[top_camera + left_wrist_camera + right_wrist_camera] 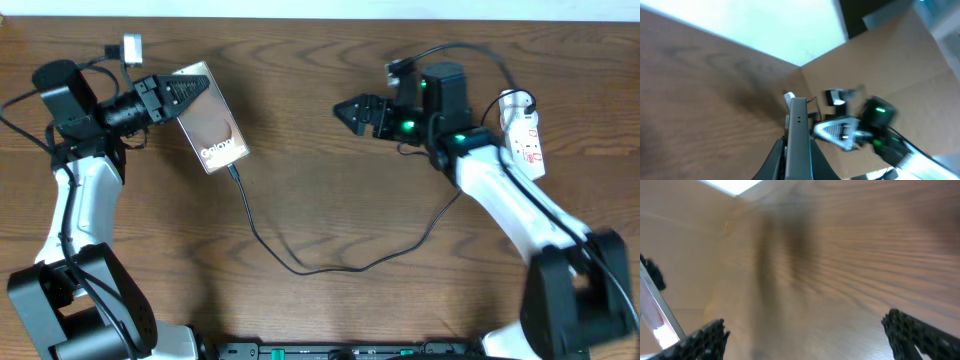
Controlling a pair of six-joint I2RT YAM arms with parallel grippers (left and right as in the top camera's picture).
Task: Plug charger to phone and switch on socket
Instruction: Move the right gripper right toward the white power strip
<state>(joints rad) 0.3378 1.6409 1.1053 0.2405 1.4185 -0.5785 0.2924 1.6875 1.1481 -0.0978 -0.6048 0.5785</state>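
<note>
Slantwise phone (215,125), brown screen, black charger (305,271) touching

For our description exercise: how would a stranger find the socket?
Start at the wooden table's far right side, beside the right arm. The socket lies there: a narrow white strip, told from the white arm by its red marks.
</note>
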